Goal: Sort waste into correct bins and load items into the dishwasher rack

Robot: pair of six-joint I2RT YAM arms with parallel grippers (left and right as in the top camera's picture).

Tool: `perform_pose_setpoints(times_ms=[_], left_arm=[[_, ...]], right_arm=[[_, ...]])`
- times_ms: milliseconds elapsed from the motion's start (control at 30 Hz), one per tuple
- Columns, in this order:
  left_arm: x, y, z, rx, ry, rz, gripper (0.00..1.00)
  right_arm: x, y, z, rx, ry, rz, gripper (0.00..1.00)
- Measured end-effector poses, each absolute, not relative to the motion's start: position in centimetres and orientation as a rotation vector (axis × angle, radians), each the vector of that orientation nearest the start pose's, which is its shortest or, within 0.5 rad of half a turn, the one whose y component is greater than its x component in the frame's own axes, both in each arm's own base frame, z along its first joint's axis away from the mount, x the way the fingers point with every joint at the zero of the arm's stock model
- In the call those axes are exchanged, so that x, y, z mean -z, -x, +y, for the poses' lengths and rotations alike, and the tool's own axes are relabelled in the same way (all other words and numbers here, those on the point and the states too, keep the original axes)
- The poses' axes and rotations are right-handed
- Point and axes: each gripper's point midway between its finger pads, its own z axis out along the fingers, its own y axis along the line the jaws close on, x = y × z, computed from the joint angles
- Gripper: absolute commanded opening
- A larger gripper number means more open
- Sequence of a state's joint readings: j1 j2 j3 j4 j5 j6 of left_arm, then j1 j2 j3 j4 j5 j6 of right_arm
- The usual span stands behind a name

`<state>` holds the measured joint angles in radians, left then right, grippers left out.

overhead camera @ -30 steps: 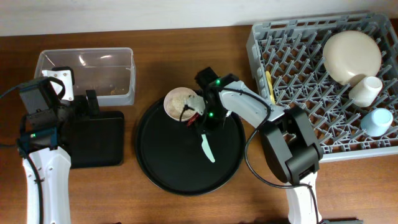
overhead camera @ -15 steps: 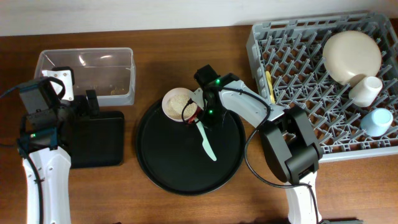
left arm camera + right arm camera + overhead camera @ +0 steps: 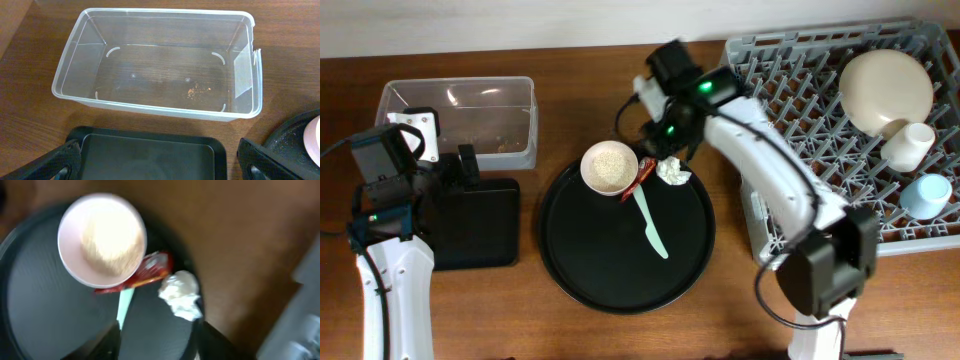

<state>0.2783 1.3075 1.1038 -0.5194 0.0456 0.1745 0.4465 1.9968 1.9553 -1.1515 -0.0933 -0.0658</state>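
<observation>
On the round black tray [image 3: 620,270] stand the pink-rimmed bowl [image 3: 610,167] holding rice-like grains, the red wrapper [image 3: 642,175], the white paper wad [image 3: 671,171] and the mint-green knife [image 3: 651,227]. The right wrist view shows the bowl [image 3: 102,240], wrapper [image 3: 150,270], wad [image 3: 181,294] and knife [image 3: 125,305]. My right gripper [image 3: 665,140] is open and empty, raised above the wad. My left gripper [image 3: 157,162] is open and empty over the shallow black tray [image 3: 145,155], beside the clear tub [image 3: 155,60]. The rack [image 3: 800,100] holds the cream plate [image 3: 885,90], white cup [image 3: 908,145], blue cup [image 3: 926,195] and yellow spoon [image 3: 753,140].
The clear tub [image 3: 460,120] stands at the back left with a few crumbs inside, the shallow black tray [image 3: 470,225] just in front of it. The rack fills the right side of the wooden table.
My right gripper has lifted away from the bowl and wrapper and moved back and right. The paper wad now shows on the tray beside the wrapper. The left arm has not moved.
</observation>
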Motion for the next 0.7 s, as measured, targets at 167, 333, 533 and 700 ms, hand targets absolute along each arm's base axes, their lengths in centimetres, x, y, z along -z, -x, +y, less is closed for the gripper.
perform_pose_setpoints(times_ms=[167, 333, 533, 700], left_arm=[[-22.0, -38.2, 6.6, 0.041, -0.006, 2.257, 0.99], [-23.6, -38.7, 2.7, 0.291, -0.14, 2.168, 0.99], [-24.2, -38.3, 0.8, 0.422, -0.201, 2.135, 0.99], [-23.7, -38.6, -0.1, 0.384, -0.186, 2.166, 1.0]], right_arm=[[-21.6, -41.5, 18.3, -0.233, 0.535, 2.657, 0.78], [-23.6, -41.1, 17.0, -0.246, 0.428, 2.643, 0.91], [-23.8, -41.9, 15.7, -0.269, 0.323, 2.646, 0.98], [-23.9, -42.1, 15.7, -0.274, 0.316, 2.636, 0.98]])
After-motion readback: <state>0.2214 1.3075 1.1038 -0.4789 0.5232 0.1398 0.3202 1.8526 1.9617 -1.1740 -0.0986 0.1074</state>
